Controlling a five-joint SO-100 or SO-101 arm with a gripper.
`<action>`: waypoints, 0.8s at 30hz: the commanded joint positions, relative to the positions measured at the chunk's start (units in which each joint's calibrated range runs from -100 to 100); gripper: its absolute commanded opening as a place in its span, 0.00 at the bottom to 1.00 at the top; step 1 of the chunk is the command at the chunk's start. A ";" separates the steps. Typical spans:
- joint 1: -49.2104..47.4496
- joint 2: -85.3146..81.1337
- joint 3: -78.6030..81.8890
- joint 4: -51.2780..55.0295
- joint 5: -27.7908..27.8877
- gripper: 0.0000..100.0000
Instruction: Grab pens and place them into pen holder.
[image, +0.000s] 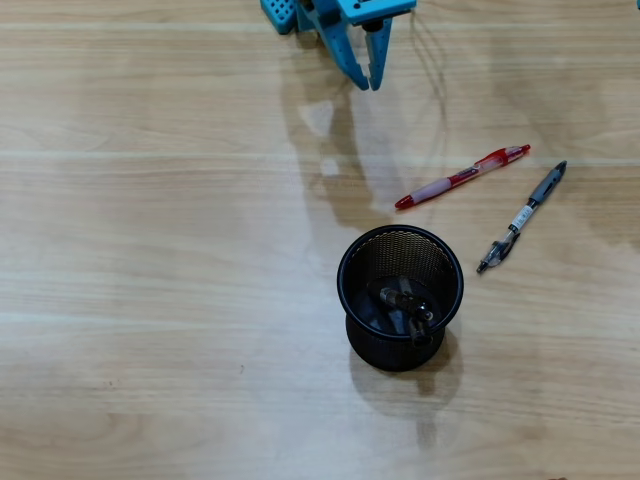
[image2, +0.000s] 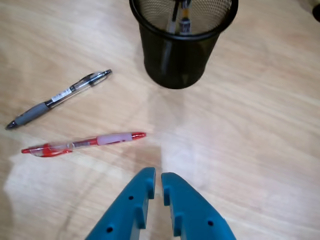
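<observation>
halfway mark by the look of it: the pen holder (image: 400, 297) stands upright on the table (image: 150, 300) with dark pens inside, leaning against its mesh wall (two is my read from the overhead view, though they overlap and the count is hard to swear to). still out on the wood are the red pen (image: 462, 177) and the grey pen (image: 522, 217), lying near each other but not touching, both off to the right of the cup in the overhead view and well clear of its rim. in the wrist view the same pair sits left of the cup, red pen (image2: 82, 143) nearer the camera, grey pen (image2: 57, 98) beyond it.

the gripper (image: 368, 84) hangs at the top edge of the overhead view, empty, its blue fingers (image2: 145, 186) drawn nearly together with only a thin slit between them, well apart from either pen. so the judgement is two pens left to fetch, red one the closer pick.

surface is pale wood-grain laminate, glossy enough to throw soft reflections. nothing of the room beyond the tabletop shows.
</observation>
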 joint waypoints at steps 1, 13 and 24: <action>-0.92 -5.25 4.64 -0.48 -0.01 0.02; -11.45 -1.64 8.16 -0.56 -3.05 0.02; -18.62 13.39 1.13 -9.77 -3.46 0.02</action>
